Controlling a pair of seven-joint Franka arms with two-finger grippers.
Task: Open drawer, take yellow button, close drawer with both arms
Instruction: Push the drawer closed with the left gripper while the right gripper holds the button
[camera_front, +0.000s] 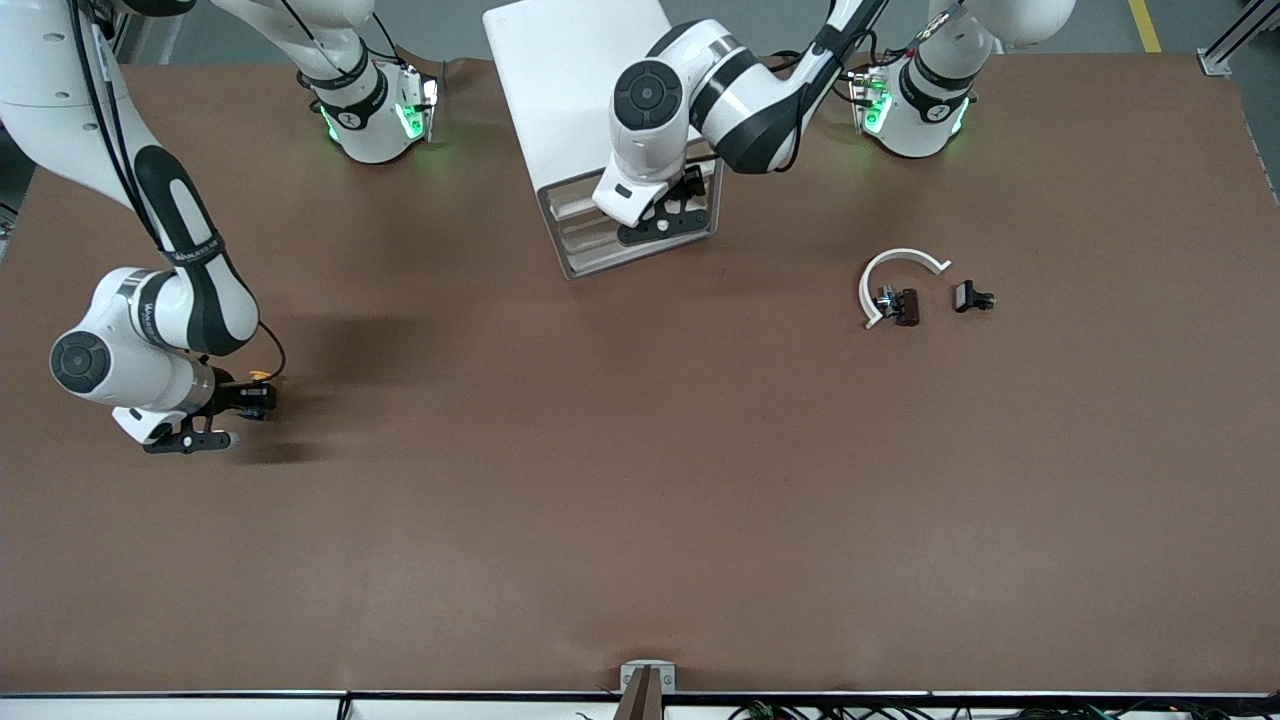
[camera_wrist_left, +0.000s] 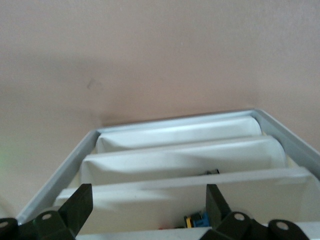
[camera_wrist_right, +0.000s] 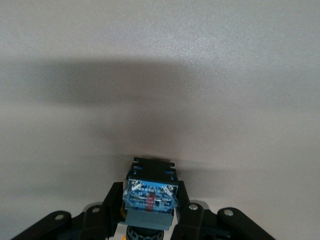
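Already the button is out: the right end effector grips it just above the bench at the right arm's end. The left end effector hangs at the cabinet front, fingers spread wide around the drawer, which looks slightly out with small parts showing inside. Closing seems to be the step in hand; the next move likely calls for a straight push inward. The bench is plain brown; a white arc and black clips lie toward the left arm's end.
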